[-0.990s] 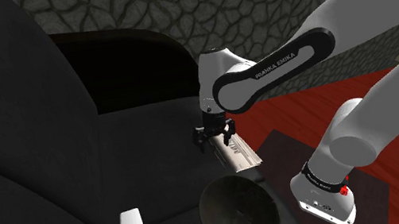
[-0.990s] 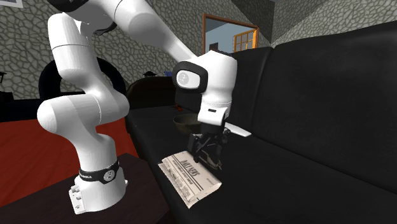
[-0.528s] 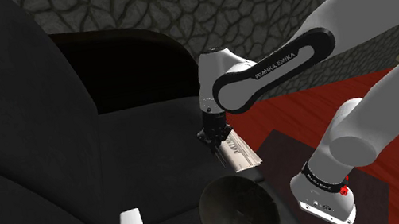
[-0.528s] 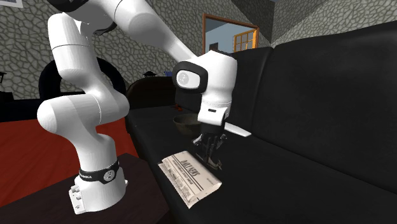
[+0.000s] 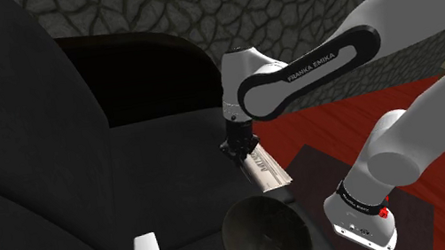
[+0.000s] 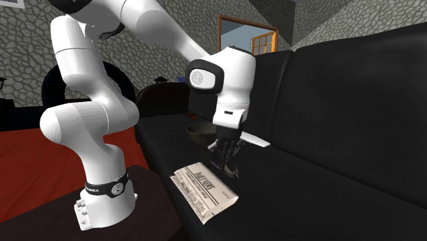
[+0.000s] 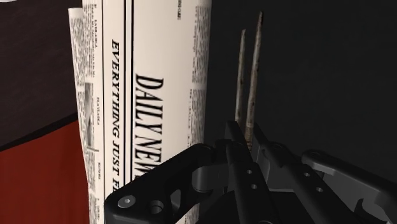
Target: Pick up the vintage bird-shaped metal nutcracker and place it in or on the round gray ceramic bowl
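**Gripper state.** The gripper [image 7: 245, 149] is closed on the bird-shaped nutcracker [image 7: 250, 70]. In the wrist view, two thin, rust-spotted metal rods of the nutcracker project from between the black fingers.

**Position.** The arm reaches down to the seat of a black sofa [image 5: 31, 173]. The gripper [image 5: 240, 151] points down at the seat, close to its front edge. The nutcracker sits low over the seat, just beside a folded newspaper [image 7: 159, 83] — whether it touches the cushion cannot be told.

**Target.** The round bowl [image 5: 262, 230] — rendered dark grey — stands upright on the same seat, apart from the gripper [image 6: 226, 154].
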